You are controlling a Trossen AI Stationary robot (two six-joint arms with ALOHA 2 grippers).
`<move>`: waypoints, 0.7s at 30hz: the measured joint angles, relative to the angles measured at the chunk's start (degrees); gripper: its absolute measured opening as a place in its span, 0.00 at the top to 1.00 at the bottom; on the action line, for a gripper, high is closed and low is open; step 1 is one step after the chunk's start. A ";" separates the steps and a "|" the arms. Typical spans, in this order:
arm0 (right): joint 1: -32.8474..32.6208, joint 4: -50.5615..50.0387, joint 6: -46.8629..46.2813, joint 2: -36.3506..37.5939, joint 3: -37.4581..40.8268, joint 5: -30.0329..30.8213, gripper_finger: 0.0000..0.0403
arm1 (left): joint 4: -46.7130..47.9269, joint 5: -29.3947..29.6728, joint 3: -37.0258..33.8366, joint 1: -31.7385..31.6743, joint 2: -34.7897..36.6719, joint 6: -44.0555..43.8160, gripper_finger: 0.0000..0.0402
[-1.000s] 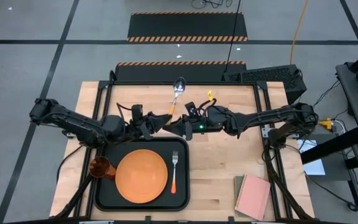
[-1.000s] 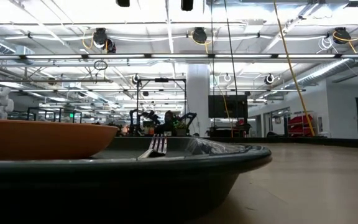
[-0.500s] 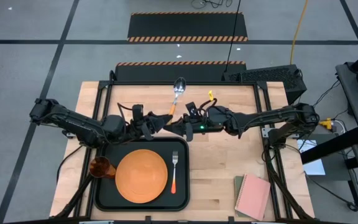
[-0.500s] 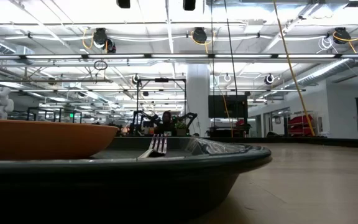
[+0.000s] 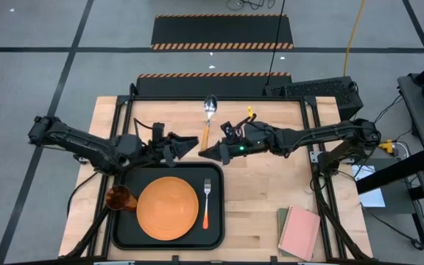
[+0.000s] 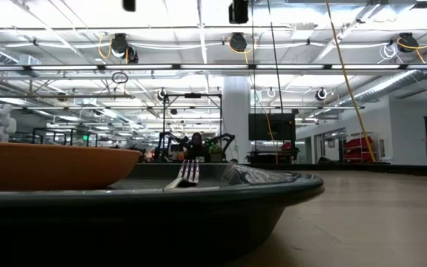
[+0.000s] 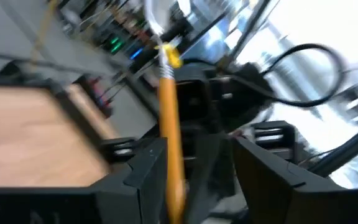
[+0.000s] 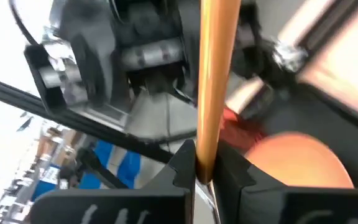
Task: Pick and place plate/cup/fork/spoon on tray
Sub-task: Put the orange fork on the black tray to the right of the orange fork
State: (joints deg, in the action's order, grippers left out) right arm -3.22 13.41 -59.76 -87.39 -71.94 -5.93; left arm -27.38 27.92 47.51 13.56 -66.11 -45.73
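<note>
The right gripper (image 5: 205,151) clamps the spoon (image 5: 208,118) handle just beyond the tray (image 5: 216,237). The left gripper (image 5: 191,142) fingers stand released beside it.

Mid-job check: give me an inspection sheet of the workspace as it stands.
Surface: wooden table, no spills seen.
Job's things: plate and fork lie in the tray; cup at its left edge; spoon held above the table beyond the tray.
Clutter: pink notebook at the near right corner.
Grippers: right gripper shut on the spoon handle; left gripper fingers open beside it.
Cables: yellow cable on the floor.
Surroundings: striped floor mats.
</note>
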 joint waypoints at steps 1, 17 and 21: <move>-0.47 -1.42 -0.53 -0.02 0.00 -0.05 0.96 | 3.69 0.03 -0.01 -0.16 1.61 -0.45 0.55; -18.62 2.94 -28.28 -0.19 17.83 16.13 0.96 | 38.75 -7.38 -0.04 -3.66 20.78 -4.32 0.62; -23.89 3.39 -39.84 -0.60 21.03 22.72 0.96 | 41.63 -9.80 -0.04 -3.84 21.93 -4.04 0.62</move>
State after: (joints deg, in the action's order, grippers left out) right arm -27.11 16.80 -99.60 -87.99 -50.92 16.79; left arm 14.25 18.13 47.46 9.72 -44.18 -49.77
